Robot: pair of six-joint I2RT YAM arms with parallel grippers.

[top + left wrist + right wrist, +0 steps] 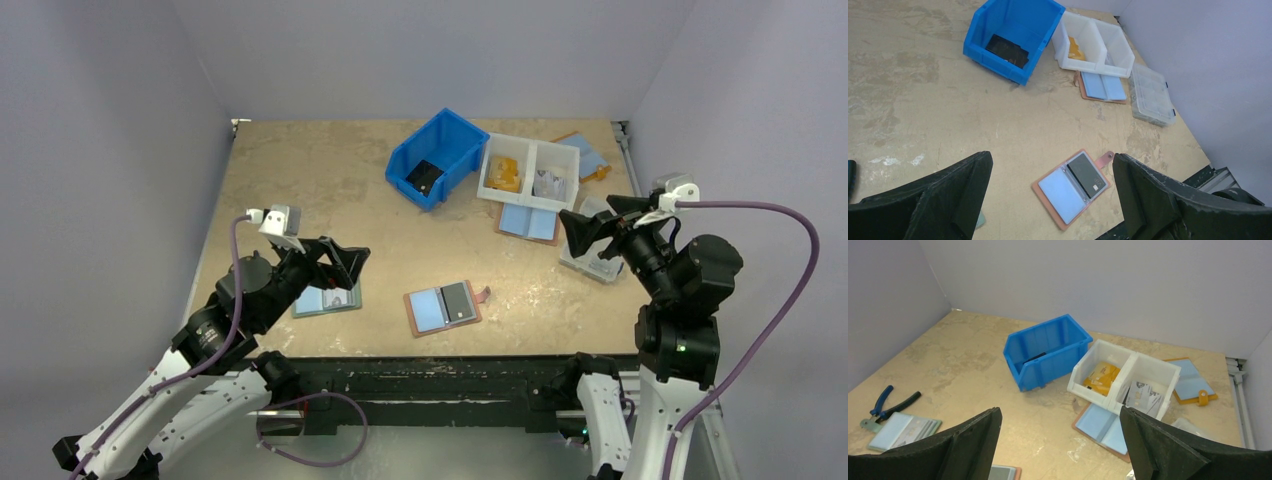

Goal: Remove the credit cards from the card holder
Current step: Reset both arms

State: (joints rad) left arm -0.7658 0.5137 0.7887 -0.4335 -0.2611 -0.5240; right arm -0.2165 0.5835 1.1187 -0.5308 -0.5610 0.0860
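The card holder (443, 308) lies open and flat near the table's front edge, salmon-brown outside with a snap tab (1105, 159) at its right. Its left pocket shows light blue lining. A dark grey credit card (1087, 175) sits in the right clear pocket. My left gripper (345, 262) hovers open to the left of the holder, which the left wrist view frames between the wide-apart fingers (963, 185). My right gripper (592, 222) hangs open at the right, well above the table and away from the holder, nothing between its jaws. Only a corner of the card holder (1004, 473) shows in the right wrist view.
A blue bin (402, 165) with a dark item inside stands at the back. Beside it is a white two-part tray (529, 170) holding yellow and grey cards. Another blue-lined card holder lies before it. A clear box (590, 260), a greenish holder (325, 300) and pliers (890, 402) lie around.
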